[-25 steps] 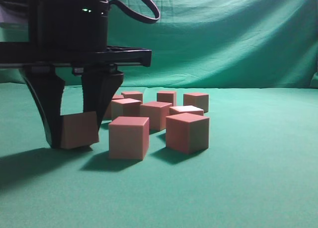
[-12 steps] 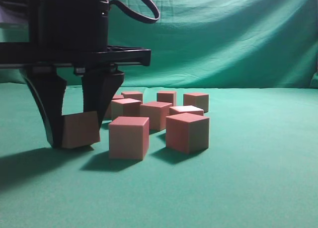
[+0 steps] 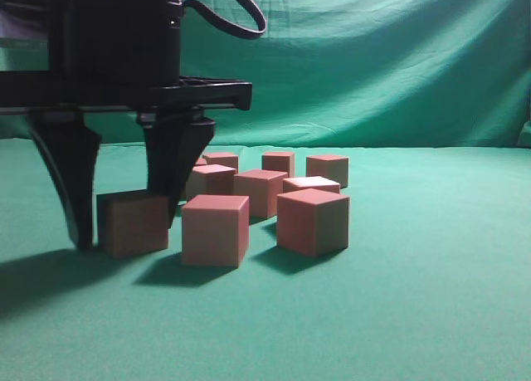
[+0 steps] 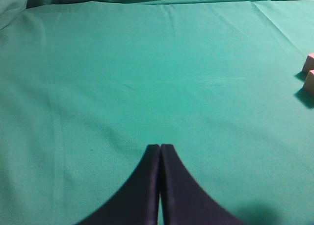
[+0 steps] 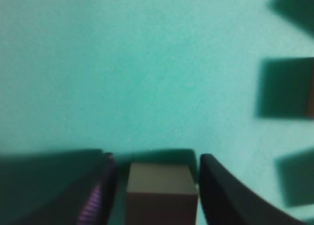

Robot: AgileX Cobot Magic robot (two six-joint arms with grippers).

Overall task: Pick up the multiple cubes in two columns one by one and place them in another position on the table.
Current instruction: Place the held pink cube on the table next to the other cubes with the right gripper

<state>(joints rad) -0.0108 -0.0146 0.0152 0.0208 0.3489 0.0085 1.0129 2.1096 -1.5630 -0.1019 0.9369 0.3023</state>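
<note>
In the exterior view, the black gripper at the left is my right gripper. It is open, with its fingers standing on both sides of one cube that rests on the green table. The right wrist view shows the same cube between the spread fingers of that gripper, with gaps on both sides. Several more cubes are clustered just right of it, the nearest one close beside it. My left gripper is shut and empty over bare cloth, with two cubes at the right edge of its view.
A green backdrop hangs behind the table. Dark cube shadows lie at the right in the right wrist view. Open cloth stretches right of the cube cluster.
The right gripper's jaws have opened and let go of the cube. It was tilted in the grip and now sits flat on the cloth between the fingers.
</note>
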